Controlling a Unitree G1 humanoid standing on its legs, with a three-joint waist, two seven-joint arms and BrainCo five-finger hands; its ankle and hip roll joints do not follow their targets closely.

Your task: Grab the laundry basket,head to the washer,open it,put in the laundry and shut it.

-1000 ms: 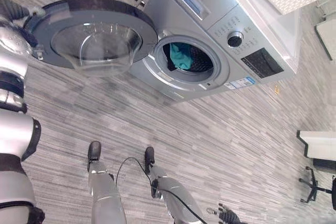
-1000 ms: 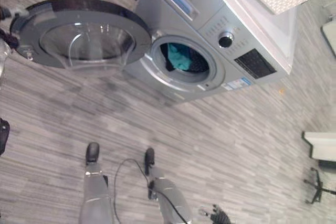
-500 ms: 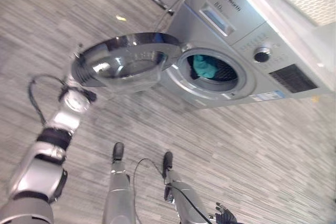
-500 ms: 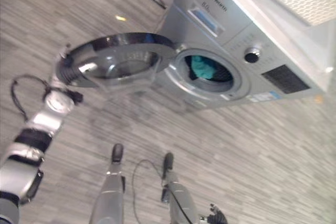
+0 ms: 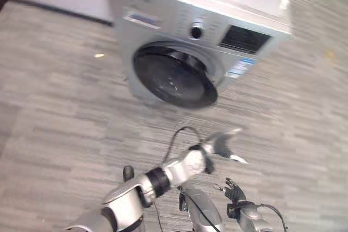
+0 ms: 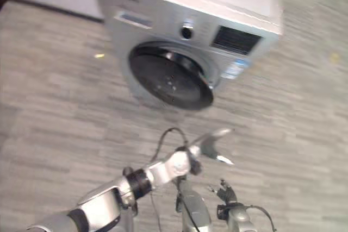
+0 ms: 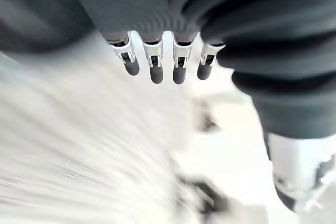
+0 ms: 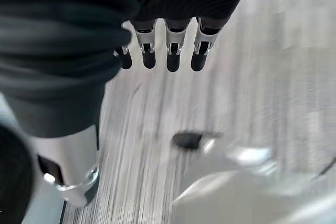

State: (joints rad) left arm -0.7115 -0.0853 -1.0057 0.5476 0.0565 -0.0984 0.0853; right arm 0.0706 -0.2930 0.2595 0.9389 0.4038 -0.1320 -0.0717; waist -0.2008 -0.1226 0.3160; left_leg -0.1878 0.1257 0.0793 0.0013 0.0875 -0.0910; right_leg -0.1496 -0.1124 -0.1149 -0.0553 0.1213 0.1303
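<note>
Ahead of the left robot hand (image 5: 220, 144), across a strip of bare floor (image 5: 65, 112), stands the washer (image 5: 196, 42), and its round dark door (image 5: 173, 77) stands ajar, its free edge out from the front panel, so the laundry is not yet shut inside. That hand hangs in mid-air with fingers straight and relaxed, holding nothing; its wrist view shows the fingertips (image 7: 156, 72) in a loose row, curled round nothing. The right robot hand (image 5: 234, 191) shows low down beside it, fingers slack and empty too.

Handling-wise, the door is the thing that matters: a stiff, heavy-looking glass and metal disc on a hinge, likely smooth and slippery across the pane. Judging by the layout, the sound place to press or pull is the rim on the side nearest the control panel (image 5: 243, 39), opposite the hinge, not the glass centre. As the latch has not caught, a firm flat push there should seat it. With the door still ajar, the task is not yet finished.
</note>
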